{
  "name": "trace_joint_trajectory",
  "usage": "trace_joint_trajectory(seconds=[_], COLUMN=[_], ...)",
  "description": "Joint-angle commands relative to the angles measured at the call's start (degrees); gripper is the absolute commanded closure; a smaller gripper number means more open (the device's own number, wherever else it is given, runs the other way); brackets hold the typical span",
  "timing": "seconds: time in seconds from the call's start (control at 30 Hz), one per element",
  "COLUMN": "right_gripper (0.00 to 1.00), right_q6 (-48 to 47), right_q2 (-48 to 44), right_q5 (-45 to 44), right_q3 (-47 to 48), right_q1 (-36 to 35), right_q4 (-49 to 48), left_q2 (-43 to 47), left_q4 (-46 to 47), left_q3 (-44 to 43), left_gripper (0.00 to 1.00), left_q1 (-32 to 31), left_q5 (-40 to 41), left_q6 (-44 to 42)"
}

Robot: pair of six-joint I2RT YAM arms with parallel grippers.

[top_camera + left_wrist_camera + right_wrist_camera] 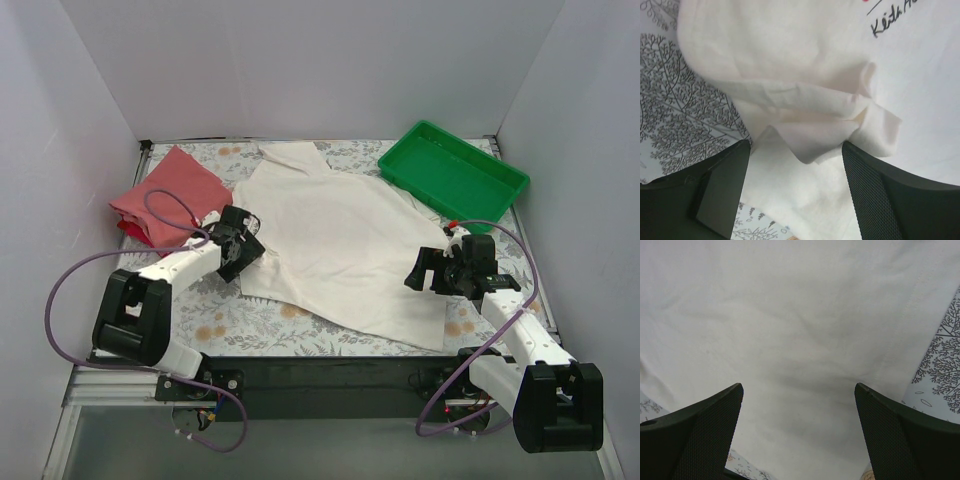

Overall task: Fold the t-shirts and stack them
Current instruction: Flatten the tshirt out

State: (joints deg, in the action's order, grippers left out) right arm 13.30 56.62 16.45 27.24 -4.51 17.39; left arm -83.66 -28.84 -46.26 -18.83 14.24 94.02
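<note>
The large cream-white t-shirt (pixel 340 240) lies spread across the middle of the table, with no print showing from above. In the left wrist view it (pixel 790 60) shows black handwritten lettering (pixel 890 20) at the top right. My left gripper (pixel 243 245) is open at the shirt's left edge, and a bunched flap of white cloth (pixel 815 135) lies between its fingers (pixel 725 185). My right gripper (pixel 425 270) is open over the shirt's right edge, with flat white cloth (pixel 790 340) between its fingers (pixel 705 430). A folded salmon-pink shirt (pixel 172 188) lies on a red one (pixel 130 230) at the back left.
A green plastic tray (pixel 452 175) sits at the back right corner. The table has a floral-patterned cover (pixel 230 320), which also shows in the left wrist view (pixel 675 115) and the right wrist view (pixel 945 365). White walls enclose three sides.
</note>
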Motion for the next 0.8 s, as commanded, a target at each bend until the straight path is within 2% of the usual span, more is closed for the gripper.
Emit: trace_joint_trajectory(seconds=[0.0, 0.23, 0.3, 0.43, 0.6, 0.77], right_gripper=[0.02, 0.02, 0.02, 0.02, 0.02, 0.02], right_q6=[-0.5, -0.6, -0.6, -0.6, -0.6, -0.4], right_q2=[-0.5, -0.8, -1.0, -0.6, -0.3, -0.8], right_q5=[-0.5, -0.5, -0.6, -0.5, -0.5, -0.5], right_q3=[-0.2, -0.2, -0.2, -0.1, -0.1, -0.3], right_q1=[0.1, 0.1, 0.1, 0.1, 0.1, 0.1], right_q4=[-1.7, -1.8, -1.8, -1.8, -1.8, -1.7], left_q2=[-2.7, -5.3, -3.2, 3.0, 10.3, 14.9], left_q4=[2.6, -0.4, -3.4, -10.4, -16.1, -15.3], left_q3=[-3.9, -8.4, -8.0, -7.3, -5.7, -1.6], left_gripper=[0.27, 0.17, 0.12, 0.02, 0.02, 0.02], left_q1=[1.5, 1.9, 1.9, 1.9, 1.9, 1.9], left_q5=[-0.9, -1.5, -0.4, 6.0, 8.4, 2.6], left_q6=[-2.1, -2.5, -2.2, 3.8, 7.8, 7.6])
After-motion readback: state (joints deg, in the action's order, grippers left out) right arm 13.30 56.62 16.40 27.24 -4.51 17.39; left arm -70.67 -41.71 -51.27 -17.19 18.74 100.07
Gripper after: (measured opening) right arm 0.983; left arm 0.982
